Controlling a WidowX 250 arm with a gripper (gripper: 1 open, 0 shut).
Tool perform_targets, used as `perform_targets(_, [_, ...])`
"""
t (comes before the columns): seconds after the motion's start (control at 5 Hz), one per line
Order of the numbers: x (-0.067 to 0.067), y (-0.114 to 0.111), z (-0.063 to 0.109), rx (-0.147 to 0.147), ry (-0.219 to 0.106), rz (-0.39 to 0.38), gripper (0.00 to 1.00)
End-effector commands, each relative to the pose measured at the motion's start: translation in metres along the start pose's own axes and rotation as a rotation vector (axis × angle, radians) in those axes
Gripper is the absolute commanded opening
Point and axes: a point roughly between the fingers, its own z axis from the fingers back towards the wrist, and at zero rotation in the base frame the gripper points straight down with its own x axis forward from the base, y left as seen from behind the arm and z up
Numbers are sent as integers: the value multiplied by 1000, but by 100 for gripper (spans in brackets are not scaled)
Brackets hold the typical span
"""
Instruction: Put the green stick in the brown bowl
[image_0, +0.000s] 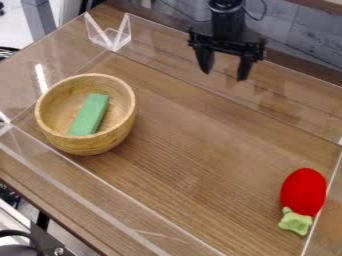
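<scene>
The gripper (225, 68) hangs over the far part of the table, near the top of the view, its two dark fingers spread wide with a broad gap of bare wood between them. Nothing sits in that gap, and the fingers touch no object; whether the tips meet the tabletop or hover just above it is hard to say from this angle.

To the left of the gripper, a small clear, wire-like piece (110, 33) stands close to the table's far left edge, apart from the fingers. Out from the gripper toward the near side runs a wide stretch of bare wooden table (201, 140), open across the middle between the bowl on the left and the red toy on the right.

The brown bowl (122, 130) sits on the left part of the table, well apart from the gripper, with the slanting near-left edge of the table close by its outer side. Its thick rim is unbroken all round. The green stick (90, 114) lies inside it, wholly within the rim, slanting with its upper end toward the right and leaving bare bowl floor on its left side.

At the lower right, the red strawberry-like toy (303, 190) rests beside the pale strip (329, 190) along the table's right side, its pale-green stem (295, 221) pointing toward the near side. It lies well apart from both bowl and gripper.
</scene>
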Motion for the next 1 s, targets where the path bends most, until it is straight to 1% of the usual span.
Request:
perform_targets(0.0, [7,1,12,5,-52,16,100])
perform_targets(0.4, [13,17,37,1,-69,-1,100])
perform_targets(0.6, [17,19,49,-18,-81,-21,100])
perform_targets(0.8, [17,18,50,-21,-89,-41,100])
